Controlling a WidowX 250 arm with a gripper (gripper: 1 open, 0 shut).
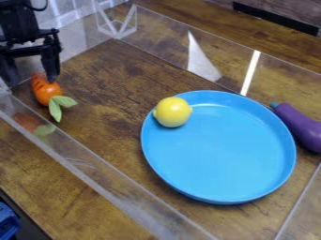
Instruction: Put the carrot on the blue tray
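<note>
Overhead, gripper (28,67) jaws spread wide, empty, straddling above carrot (47,92) on table (113,112)

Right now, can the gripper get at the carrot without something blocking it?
Probably yes. The gripper is open and points down, right above the carrot. Nothing lies between them; the lemon sits well away on the blue tray.

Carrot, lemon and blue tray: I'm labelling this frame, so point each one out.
carrot (47,92), camera view, orange body.
lemon (174,112), camera view, middle of the fruit.
blue tray (232,155), camera view, bare floor.
</note>
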